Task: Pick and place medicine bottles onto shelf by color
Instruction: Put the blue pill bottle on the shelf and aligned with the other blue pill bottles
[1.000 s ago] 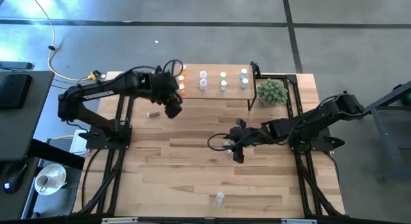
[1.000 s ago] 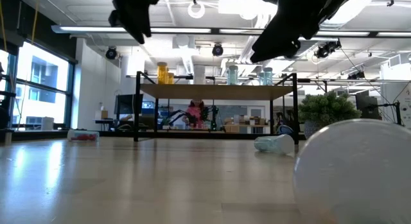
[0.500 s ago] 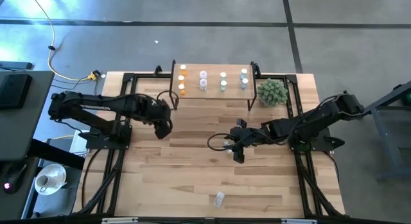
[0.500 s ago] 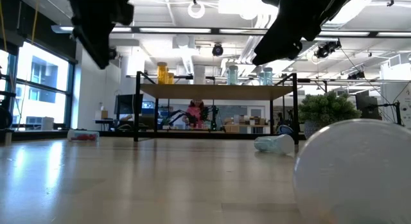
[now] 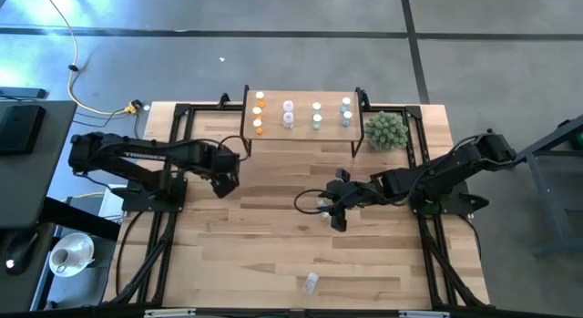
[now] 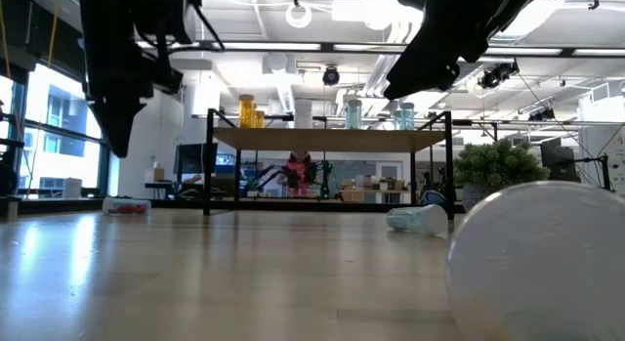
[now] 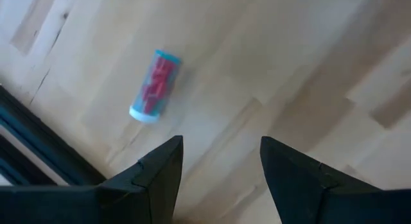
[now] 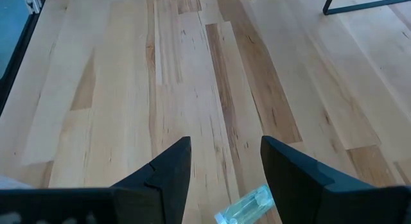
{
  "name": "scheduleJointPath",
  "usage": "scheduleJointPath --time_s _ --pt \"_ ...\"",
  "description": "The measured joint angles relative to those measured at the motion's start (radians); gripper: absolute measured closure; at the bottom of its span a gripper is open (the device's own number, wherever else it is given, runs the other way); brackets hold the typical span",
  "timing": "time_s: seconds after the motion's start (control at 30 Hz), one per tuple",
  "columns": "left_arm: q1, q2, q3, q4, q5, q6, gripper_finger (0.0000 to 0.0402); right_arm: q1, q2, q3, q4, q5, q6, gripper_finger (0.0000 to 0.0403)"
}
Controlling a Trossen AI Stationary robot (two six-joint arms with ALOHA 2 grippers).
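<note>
The left gripper [image 5: 225, 180] hangs over the left part of the table, its two dark wedge-shaped fingers [image 7: 160, 176] spread apart with nothing between them. Just past them a little pink bottle [image 7: 153, 86] lies on its side on the bare wood, a see-through cylinder with a pale cap, touching nothing else.

The right gripper [image 5: 333, 209] hangs well above the middle of the table, fingers [image 8: 168, 172] also apart and not holding anything. A clear greenish bottle [image 8: 249, 205] lies tipped over on the table below them, seen in the gap between the two.

Further out, the shelf [image 5: 301, 135] is a light-wood board on thin black legs at the far edge, with small orange, pink, green and blue bottles standing on it in short rows. A spiky green plant ball [image 5: 385, 129] sits just beside its right end. One more pale bottle [image 5: 311, 282] lies alone near the front edge of the planked wooden table [image 5: 273, 254].
</note>
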State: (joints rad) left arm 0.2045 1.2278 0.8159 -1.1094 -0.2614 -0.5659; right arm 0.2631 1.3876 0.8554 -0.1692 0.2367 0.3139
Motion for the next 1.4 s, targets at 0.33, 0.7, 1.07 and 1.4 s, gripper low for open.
scheduleJointPath --time_s 0.33,0.7,1.07,1.4 --pt "0.198 0.011 -0.052 0.065 -0.012 0.135 0.0204 0.0 0.0 0.0 0.0 0.0 -0.008 0.0224" --pt "0.329 0.057 -0.052 0.089 -0.012 0.254 0.0204 0.0 0.0 0.0 0.0 0.0 -0.008 0.0224" --pt "0.356 0.158 -0.052 0.137 -0.012 0.327 0.0204 0.0 0.0 0.0 0.0 0.0 -0.008 0.0224" --pt "0.356 0.238 -0.052 0.146 -0.012 0.36 0.0204 0.0 0.0 0.0 0.0 0.0 -0.008 0.0224"
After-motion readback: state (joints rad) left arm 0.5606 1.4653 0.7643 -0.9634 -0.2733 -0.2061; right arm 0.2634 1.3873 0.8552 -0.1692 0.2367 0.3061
